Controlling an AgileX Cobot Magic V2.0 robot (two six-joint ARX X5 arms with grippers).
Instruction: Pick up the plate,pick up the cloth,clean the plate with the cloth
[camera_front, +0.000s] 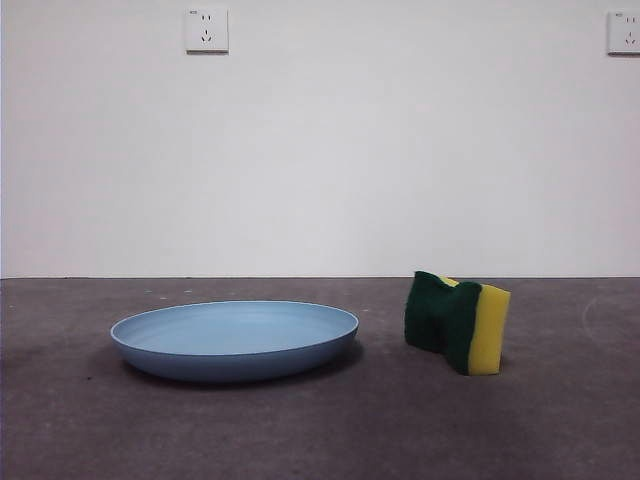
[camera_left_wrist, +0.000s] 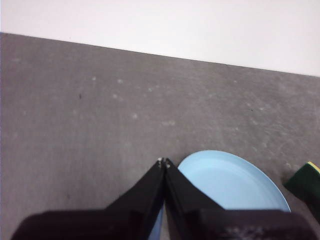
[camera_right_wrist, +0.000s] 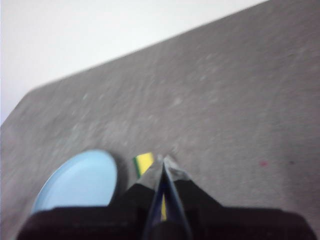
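The plate (camera_front: 235, 340) lies flat on the table (camera_front: 320, 430), free for picking. The cloth (camera_front: 458, 322), really a sponge, stands on edge just beside the plate. Out of the front view, the left pincer (camera_left_wrist: 163, 162) and right pincer (camera_right_wrist: 164, 159) are both closed and empty.

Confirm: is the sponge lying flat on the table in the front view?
No, the sponge stands on its edge on the table, its green and yellow layers side by side, apart from the plate.
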